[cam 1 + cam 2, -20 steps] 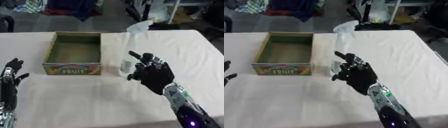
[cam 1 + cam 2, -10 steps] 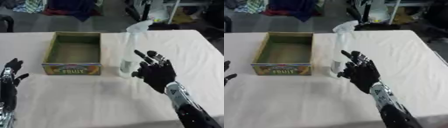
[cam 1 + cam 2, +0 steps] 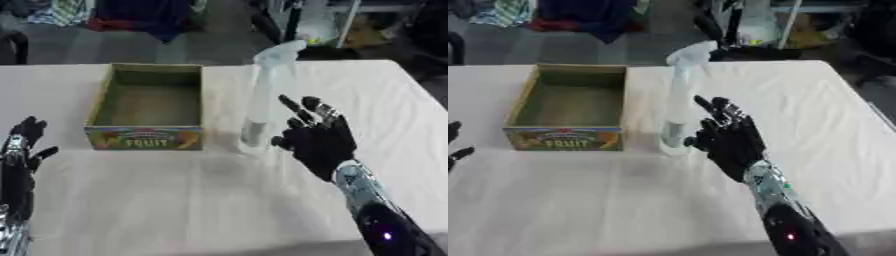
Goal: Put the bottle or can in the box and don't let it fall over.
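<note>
With your right hand (image 3: pixel 317 140) partly curled just right of the spray bottle (image 3: pixel 262 97), wrap its lower body before lifting toward the fruit box (image 3: pixel 149 107).

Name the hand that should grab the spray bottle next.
Right. The right hand is partly curled right beside the spray bottle, which stands just right of the box. The left hand rests at the table's left edge, left of the box.

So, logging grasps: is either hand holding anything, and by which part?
Nothing is held. The right hand is partly curled beside the spray bottle; the left hand rests open at lower left.
</note>
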### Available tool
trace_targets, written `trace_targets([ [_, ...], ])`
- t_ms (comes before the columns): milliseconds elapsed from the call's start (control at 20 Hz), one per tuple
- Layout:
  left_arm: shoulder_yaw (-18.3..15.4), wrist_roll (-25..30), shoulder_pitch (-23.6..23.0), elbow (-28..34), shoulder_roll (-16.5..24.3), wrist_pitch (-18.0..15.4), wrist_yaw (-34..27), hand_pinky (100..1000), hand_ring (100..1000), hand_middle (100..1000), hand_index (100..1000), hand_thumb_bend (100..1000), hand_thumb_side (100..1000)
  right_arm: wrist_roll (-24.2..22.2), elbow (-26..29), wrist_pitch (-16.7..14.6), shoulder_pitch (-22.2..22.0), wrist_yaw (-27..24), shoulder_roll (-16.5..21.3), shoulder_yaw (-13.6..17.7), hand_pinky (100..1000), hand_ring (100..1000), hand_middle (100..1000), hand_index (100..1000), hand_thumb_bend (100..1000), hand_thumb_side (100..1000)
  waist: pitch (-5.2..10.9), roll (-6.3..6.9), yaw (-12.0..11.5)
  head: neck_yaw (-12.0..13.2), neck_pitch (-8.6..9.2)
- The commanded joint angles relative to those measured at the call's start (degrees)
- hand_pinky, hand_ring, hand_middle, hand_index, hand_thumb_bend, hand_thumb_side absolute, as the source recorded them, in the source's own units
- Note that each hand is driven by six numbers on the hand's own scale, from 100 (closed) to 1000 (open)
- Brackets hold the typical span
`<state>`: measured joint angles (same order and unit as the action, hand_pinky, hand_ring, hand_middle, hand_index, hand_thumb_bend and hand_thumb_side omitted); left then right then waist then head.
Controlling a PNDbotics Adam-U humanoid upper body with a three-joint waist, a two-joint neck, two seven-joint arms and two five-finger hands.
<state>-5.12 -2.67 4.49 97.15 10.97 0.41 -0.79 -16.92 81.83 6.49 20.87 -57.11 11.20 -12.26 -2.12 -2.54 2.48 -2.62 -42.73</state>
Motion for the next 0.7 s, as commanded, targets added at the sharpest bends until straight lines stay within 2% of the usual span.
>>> trace_targets([
  [50, 0.2, 0.1, 0.5, 1.0, 0.3, -0.1, -0.2, 811, 1000, 864, 962, 100, 989, 0.8, -0.7, -0.3, 1.8, -0.8, -0.1, 1.0, 479, 161, 145, 1000, 100, 508, 0.42, 0.21, -0.1, 0.0, 0.14],
  [700, 0.2, 0.2, 0.6, 1.1, 0.3, -0.1, -0.3, 811, 1000, 864, 962, 100, 988, 3.1, -7.1, -2.1, 6.3, -0.4, -1.1, 3.2, 472, 159, 137, 1000, 100, 507, 0.31, 0.43, -0.5, -0.3, 0.11],
])
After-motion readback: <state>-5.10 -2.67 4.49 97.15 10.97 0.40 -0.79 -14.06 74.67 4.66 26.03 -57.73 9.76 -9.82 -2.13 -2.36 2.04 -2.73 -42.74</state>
